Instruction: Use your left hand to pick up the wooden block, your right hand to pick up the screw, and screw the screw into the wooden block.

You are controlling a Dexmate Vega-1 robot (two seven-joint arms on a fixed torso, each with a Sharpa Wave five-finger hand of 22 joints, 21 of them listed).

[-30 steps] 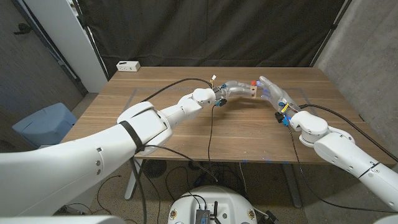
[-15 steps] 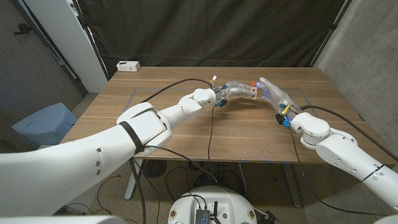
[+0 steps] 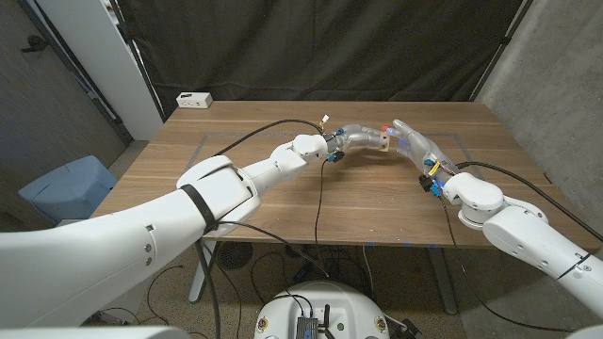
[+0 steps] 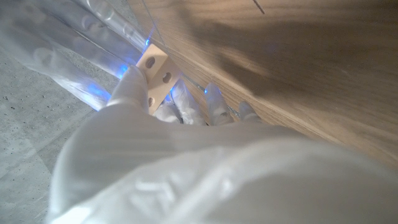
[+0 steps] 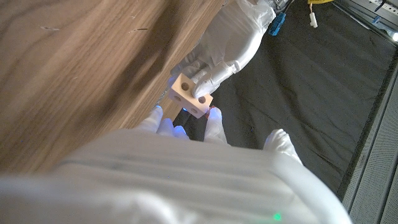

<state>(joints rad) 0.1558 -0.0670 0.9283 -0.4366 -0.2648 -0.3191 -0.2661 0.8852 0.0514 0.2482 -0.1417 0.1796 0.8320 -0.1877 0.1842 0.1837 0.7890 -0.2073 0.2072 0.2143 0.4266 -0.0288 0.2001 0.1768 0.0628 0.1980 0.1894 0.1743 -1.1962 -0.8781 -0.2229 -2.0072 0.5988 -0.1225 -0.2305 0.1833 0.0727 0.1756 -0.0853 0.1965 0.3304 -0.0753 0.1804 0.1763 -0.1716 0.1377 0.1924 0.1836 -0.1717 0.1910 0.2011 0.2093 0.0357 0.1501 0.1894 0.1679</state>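
2 hands met above the table [image 3: 283, 198]: my left hand [image 3: 353, 137] gripped the wooden block [image 3: 385, 139], its holes showing, while my right hand [image 3: 415, 143] touched the block; the screw sat in one of the holes.

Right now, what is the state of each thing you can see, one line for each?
wooden block: held above the table by the left hand, a red screw in one of its holes.
right hand: fingers at the block.
white box: lying at the table's far corner.
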